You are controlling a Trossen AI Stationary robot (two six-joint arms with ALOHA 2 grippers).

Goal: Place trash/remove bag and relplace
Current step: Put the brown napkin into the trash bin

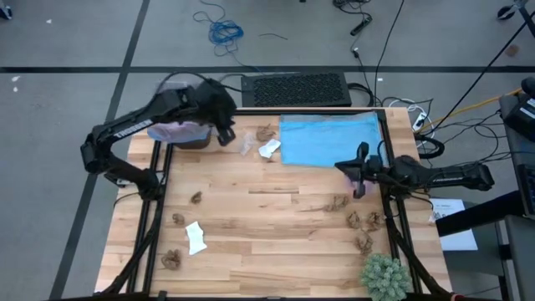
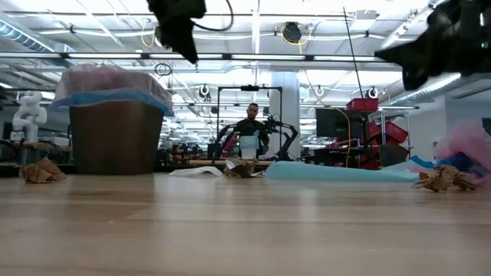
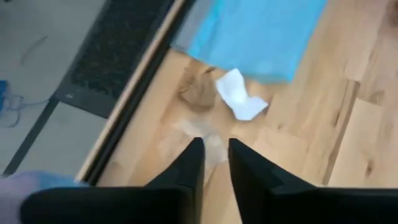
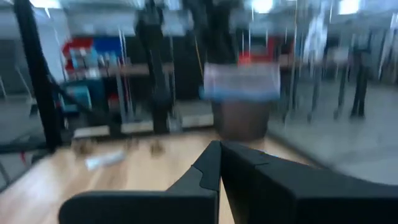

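The left gripper (image 1: 224,132), fingers narrowly parted and empty, hangs beside the brown bin with lavender-pink plastic liner (image 1: 180,131) at the table's far-left corner. Crumpled brown paper wad (image 3: 198,91) lies just beyond; the shut right gripper (image 1: 359,167) waits farther off.

No lettering, label, brand or number can be read anywhere from here. The white sheet of paper (image 1: 454,222) lying off the table's right edge carries some dark marks, but they are too small to make out as words.
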